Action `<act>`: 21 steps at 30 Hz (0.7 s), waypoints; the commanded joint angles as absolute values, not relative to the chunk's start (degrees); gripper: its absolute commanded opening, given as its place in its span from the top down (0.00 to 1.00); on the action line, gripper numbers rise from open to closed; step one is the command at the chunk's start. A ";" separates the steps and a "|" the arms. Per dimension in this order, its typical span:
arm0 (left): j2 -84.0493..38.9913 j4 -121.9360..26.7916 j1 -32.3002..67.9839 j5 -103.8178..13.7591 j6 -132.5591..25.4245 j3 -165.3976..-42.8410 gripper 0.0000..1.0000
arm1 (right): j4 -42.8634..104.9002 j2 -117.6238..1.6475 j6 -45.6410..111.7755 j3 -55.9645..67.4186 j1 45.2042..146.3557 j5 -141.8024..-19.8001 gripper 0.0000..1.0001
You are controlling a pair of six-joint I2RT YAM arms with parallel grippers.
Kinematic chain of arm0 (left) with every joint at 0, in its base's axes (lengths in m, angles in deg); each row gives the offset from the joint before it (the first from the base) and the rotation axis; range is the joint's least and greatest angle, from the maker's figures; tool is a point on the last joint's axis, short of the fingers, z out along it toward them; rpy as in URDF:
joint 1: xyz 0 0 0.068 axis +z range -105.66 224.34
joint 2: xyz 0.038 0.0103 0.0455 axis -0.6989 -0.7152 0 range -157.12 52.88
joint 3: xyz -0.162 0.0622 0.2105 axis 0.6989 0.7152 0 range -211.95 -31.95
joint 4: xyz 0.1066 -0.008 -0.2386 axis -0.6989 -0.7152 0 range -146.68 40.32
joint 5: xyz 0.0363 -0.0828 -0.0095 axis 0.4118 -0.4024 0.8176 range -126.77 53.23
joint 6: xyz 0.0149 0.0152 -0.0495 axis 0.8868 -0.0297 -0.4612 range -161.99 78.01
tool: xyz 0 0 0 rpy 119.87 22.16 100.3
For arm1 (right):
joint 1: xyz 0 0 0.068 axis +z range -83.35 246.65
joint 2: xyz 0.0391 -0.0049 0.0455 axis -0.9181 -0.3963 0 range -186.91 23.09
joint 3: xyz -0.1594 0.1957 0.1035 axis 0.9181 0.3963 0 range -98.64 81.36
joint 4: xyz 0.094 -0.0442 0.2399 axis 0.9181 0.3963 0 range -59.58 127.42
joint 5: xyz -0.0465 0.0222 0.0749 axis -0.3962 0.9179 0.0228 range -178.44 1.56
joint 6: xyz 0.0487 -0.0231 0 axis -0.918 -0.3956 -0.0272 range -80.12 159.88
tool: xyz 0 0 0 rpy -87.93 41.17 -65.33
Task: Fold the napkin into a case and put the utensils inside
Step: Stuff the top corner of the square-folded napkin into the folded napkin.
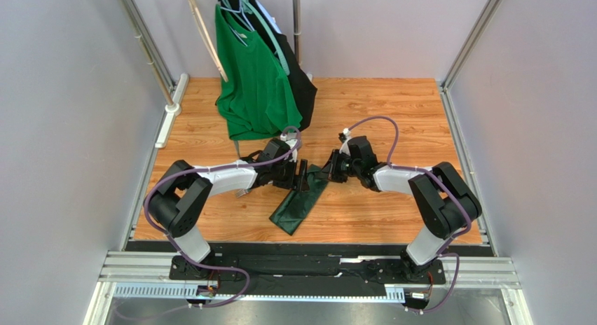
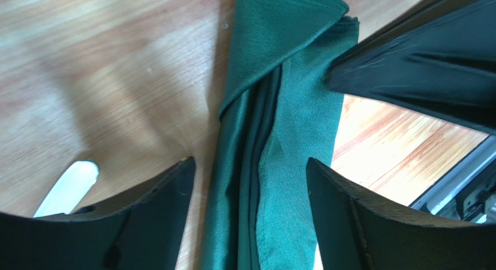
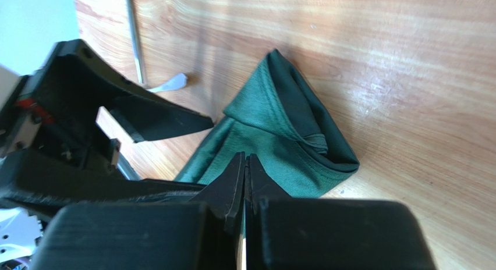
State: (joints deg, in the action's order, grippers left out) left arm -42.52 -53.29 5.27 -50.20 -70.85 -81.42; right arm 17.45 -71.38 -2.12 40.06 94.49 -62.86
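The dark green napkin (image 1: 303,199) lies on the wood as a narrow folded case, slanting from the centre toward the near edge. My left gripper (image 1: 303,176) is open and straddles the strip (image 2: 273,165), one finger (image 2: 157,217) on each side. My right gripper (image 1: 335,169) is at the strip's far end, jaws shut (image 3: 245,160) with their tips above the napkin (image 3: 273,148). The far end gapes open as a dark pocket (image 3: 303,116). A silver utensil (image 3: 137,43) lies on the table beyond the left gripper, and its end (image 2: 67,188) shows beside the left finger.
A bright green T-shirt (image 1: 256,73) and a black garment (image 1: 303,90) hang from a rack at the back, just behind the left arm. Metal frame posts (image 1: 151,59) stand at both sides. A black rail (image 1: 308,265) runs along the near edge.
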 commanded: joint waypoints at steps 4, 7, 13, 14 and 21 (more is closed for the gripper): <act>-45.91 -54.42 4.44 -46.44 -69.66 -82.93 0.37 | 13.81 -75.43 -4.33 39.27 95.92 -64.18 1.00; -47.05 -53.54 4.26 -46.00 -71.16 -82.58 0.48 | 12.42 -76.92 -4.76 38.47 96.54 -64.62 1.00; -49.07 -51.44 4.26 -46.52 -72.49 -82.40 0.92 | 10.05 -80.53 -6.87 36.19 97.50 -66.29 1.00; -49.34 -50.91 4.26 -47.05 -72.75 -82.23 0.97 | 9.51 -80.88 -8.44 36.19 97.68 -66.55 1.00; -49.43 -43.71 4.18 -50.83 -76.26 -79.50 1.00 | 10.38 -82.37 -10.48 34.87 98.73 -72.60 1.00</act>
State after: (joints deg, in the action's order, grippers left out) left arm -47.59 -46.54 4.66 -49.24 -74.39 -82.10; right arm 11.29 -81.22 -8.83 36.81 98.01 -66.53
